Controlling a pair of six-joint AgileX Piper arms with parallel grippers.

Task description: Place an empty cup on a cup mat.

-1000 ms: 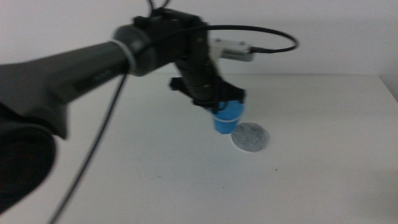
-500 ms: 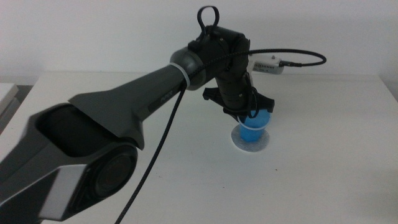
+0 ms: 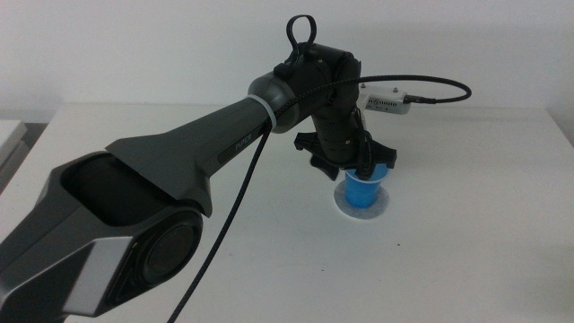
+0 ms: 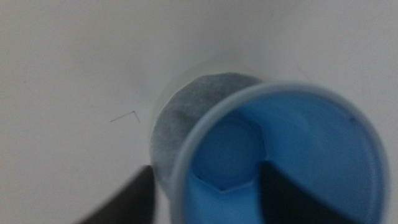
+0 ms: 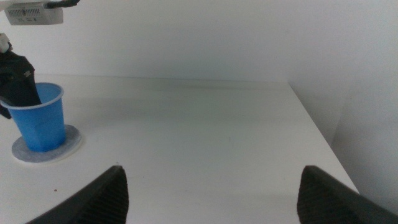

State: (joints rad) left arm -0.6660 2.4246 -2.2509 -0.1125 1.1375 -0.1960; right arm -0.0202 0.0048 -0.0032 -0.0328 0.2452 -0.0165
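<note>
One cup [image 3: 364, 189], blue, upright on one cup mat [image 3: 381, 208] (grey, speckled). Two grippers: the left gripper [image 3: 357, 164] has let go of the cup's rim, one jaw inside and one outside; the right gripper [image 5: 211, 190], jaws spread, waits well apart over the table [image 5: 205, 137].

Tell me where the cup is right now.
In the middle view the cup stands on the mat, right of the table's centre, with the left tool open at its rim.
</note>
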